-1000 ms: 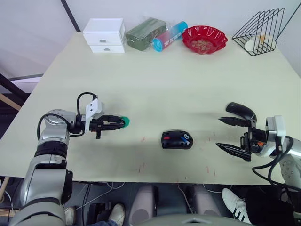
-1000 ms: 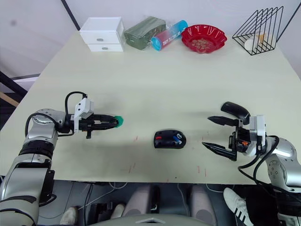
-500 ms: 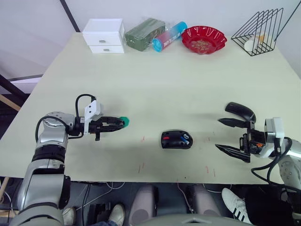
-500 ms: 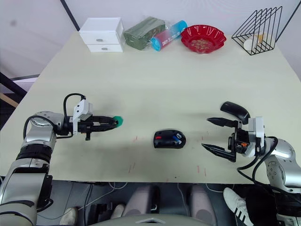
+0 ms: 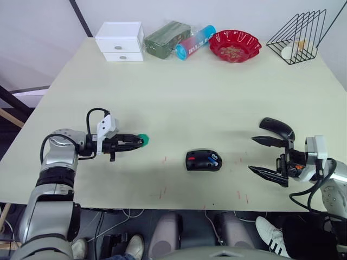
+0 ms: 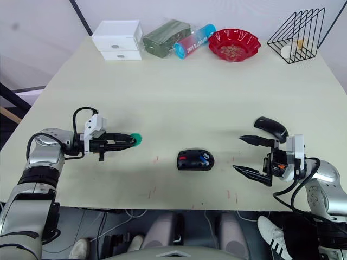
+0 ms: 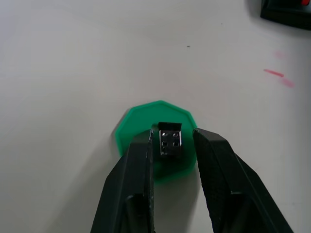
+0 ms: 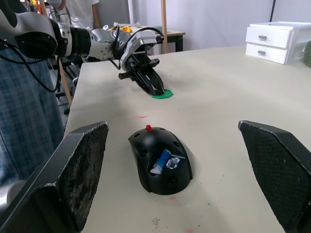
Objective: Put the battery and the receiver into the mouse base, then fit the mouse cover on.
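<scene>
The mouse base (image 5: 204, 160) lies open near the table's front middle, with the blue battery (image 8: 160, 161) lying in its hollow beside a red patch. The receiver (image 7: 170, 142), a small metal stub, stands on a green octagonal disc (image 7: 138, 130). My left gripper (image 5: 139, 142) straddles it, narrowly open, with a thin gap on each side. The mouse cover (image 5: 277, 127), a plain black shell, rests on the table to the right. My right gripper (image 5: 267, 157) stands wide open and empty just in front of the cover, facing the base.
Along the far edge stand a white drawer box (image 5: 120, 40), a green pouch (image 5: 167, 38), a red-and-blue tube (image 5: 195, 41), a red bowl (image 5: 236, 45) and a black wire rack (image 5: 298, 38). A person in checked clothes (image 8: 24, 126) stands by the table's left side.
</scene>
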Robot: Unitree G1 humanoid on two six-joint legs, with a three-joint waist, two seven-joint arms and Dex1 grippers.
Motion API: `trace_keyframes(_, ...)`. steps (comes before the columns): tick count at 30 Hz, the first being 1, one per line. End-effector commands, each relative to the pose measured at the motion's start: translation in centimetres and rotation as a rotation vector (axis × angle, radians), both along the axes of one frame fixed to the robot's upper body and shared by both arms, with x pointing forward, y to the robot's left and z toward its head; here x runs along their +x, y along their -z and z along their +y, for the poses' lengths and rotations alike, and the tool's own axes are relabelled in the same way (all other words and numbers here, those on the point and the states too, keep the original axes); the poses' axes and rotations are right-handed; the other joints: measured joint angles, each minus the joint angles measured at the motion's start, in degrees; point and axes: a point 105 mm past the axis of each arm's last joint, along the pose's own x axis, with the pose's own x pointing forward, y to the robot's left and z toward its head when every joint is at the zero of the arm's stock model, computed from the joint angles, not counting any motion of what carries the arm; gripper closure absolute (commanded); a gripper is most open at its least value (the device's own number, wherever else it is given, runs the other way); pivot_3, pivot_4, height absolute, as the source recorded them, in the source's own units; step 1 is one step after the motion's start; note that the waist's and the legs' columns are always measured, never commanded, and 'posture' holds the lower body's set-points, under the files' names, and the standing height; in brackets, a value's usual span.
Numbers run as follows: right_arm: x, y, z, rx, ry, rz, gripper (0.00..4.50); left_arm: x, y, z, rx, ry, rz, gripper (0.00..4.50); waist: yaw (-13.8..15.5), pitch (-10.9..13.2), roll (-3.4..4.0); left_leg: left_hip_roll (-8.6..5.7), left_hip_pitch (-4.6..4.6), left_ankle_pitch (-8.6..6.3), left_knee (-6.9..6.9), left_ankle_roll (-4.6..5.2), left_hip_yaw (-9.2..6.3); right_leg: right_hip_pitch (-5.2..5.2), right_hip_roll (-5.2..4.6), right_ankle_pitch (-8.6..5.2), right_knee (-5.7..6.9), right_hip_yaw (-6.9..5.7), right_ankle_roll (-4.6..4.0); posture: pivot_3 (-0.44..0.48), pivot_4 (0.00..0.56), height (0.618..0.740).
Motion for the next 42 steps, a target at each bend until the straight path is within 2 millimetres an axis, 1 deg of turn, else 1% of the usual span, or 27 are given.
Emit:
trace_keyframes(1,-0.3,-0.4,0.1,0.000,-0.011,-0.036,0.00,-0.2,0.0,0.9,0.025,-0.019,0.009,3.11,0.02,0.00,0.00,0.00,0.00,0.00,0.00,0.00,0.00,0.00,0.00,0.00,0.00,0.00,0.00,0.000,0.150,0.740)
trace_keyframes(5,-0.3,-0.4,0.1,-0.001,-0.011,-0.035,0.00,0.0,0.0,1.1,0.031,-0.025,0.007,3.11,0.00,0.00,0.00,0.00,0.01,0.00,0.00,0.00,0.02,0.00,0.00,0.00,0.01,0.00,0.00,0.000,0.150,0.740)
trace_keyframes(10,-0.2,-0.3,0.1,-0.003,-0.010,-0.037,0.00,-0.1,0.3,0.6,0.030,0.001,0.019,3.11,0.02,0.00,0.00,0.00,0.01,0.01,0.00,-0.01,0.09,0.00,0.01,0.00,0.02,0.00,0.00,0.000,0.150,0.740)
trace_keyframes(15,-0.2,-0.3,0.0,-0.004,-0.007,-0.037,0.00,-0.1,0.4,0.6,0.025,-0.006,0.026,3.11,0.02,-0.01,0.00,0.00,0.01,0.01,0.00,-0.01,0.15,0.00,0.01,0.00,0.02,0.00,0.00,0.000,0.150,0.740)
trace_keyframes(16,-0.2,-0.3,-0.1,-0.005,-0.007,-0.037,0.00,-0.2,0.4,0.7,0.028,-0.006,0.026,3.63,0.02,-0.01,0.00,0.00,0.01,0.01,0.00,-0.01,0.15,0.00,0.01,0.00,0.02,0.00,0.00,0.000,0.150,0.740)
trace_keyframes(17,-0.3,-0.3,-0.1,-0.003,-0.007,-0.037,0.00,-0.2,0.5,0.7,0.035,-0.004,0.026,3.87,0.02,-0.01,0.00,0.00,0.01,0.01,0.00,-0.02,0.16,0.00,0.01,0.00,0.02,0.00,0.00,0.000,0.150,0.740)
trace_keyframes(18,-0.3,-0.3,-0.1,-0.002,-0.008,-0.038,0.00,-0.3,0.5,0.8,0.037,-0.005,0.027,4.29,0.02,-0.02,0.00,0.00,0.01,0.01,0.00,-0.01,0.16,0.00,0.01,0.00,0.02,0.00,0.00,0.000,0.150,0.740)
trace_keyframes(19,-0.3,-0.3,0.0,0.000,-0.009,-0.039,0.00,-0.3,0.6,0.8,0.037,-0.006,0.028,4.44,0.02,-0.02,0.00,0.00,0.01,0.01,0.00,-0.01,0.16,0.01,0.01,0.00,0.02,0.00,0.00,0.000,0.150,0.740)
trace_keyframes(25,-0.3,-0.4,0.0,0.005,-0.015,-0.040,0.00,-0.4,0.6,0.7,0.040,0.007,0.025,4.43,0.02,-0.02,0.00,0.00,0.02,0.01,0.00,-0.01,0.17,0.01,0.01,0.00,0.02,0.00,0.00,0.000,0.150,0.740)
trace_keyframes(30,-0.3,-0.5,0.0,0.016,-0.015,-0.044,0.00,-0.2,0.2,0.8,0.050,0.009,0.005,4.43,0.02,-0.02,0.00,0.00,0.01,0.01,0.00,-0.01,0.17,0.01,0.01,0.00,0.02,0.00,0.00,0.000,0.150,0.740)
trace_keyframes(32,-0.3,-0.7,0.0,0.024,-0.024,-0.047,0.00,-0.1,-0.4,0.9,0.060,0.023,-0.013,4.43,0.02,-0.02,0.00,0.00,0.01,0.01,0.00,-0.01,0.17,0.01,0.01,0.00,0.02,0.00,0.00,0.000,0.150,0.740)
trace_keyframes(35,-0.6,-1.0,0.1,0.036,-0.055,-0.058,0.00,0.3,-2.4,0.4,0.056,0.066,-0.059,4.43,0.03,-0.02,0.00,0.00,0.01,0.01,0.01,-0.02,0.19,0.01,0.01,0.00,0.02,0.00,0.00,0.000,0.150,0.740)
trace_keyframes(38,-0.6,-1.3,0.0,0.049,-0.067,-0.064,0.00,0.3,-3.5,-0.1,0.084,0.125,-0.085,4.43,0.03,-0.01,-0.01,0.00,-0.02,0.01,0.01,-0.02,0.20,0.00,0.01,0.00,0.00,-0.01,0.00,0.000,0.150,0.740)
trace_keyframes(40,-0.4,-1.4,0.0,0.043,-0.064,-0.070,0.00,0.3,-4.5,-0.7,0.087,0.164,-0.099,4.43,0.04,-0.01,-0.01,0.00,-0.02,0.01,0.01,-0.02,0.20,0.00,0.01,0.00,-0.01,-0.01,0.00,0.000,0.150,0.740)
trace_keyframes(42,-0.2,-1.5,0.1,0.038,-0.067,-0.074,0.00,0.2,-5.9,-2.0,0.086,0.214,-0.112,4.43,0.11,-0.01,-0.01,0.00,-0.04,0.01,0.02,-0.02,0.19,0.00,0.01,0.00,-0.01,-0.01,0.00,0.000,0.150,0.740)
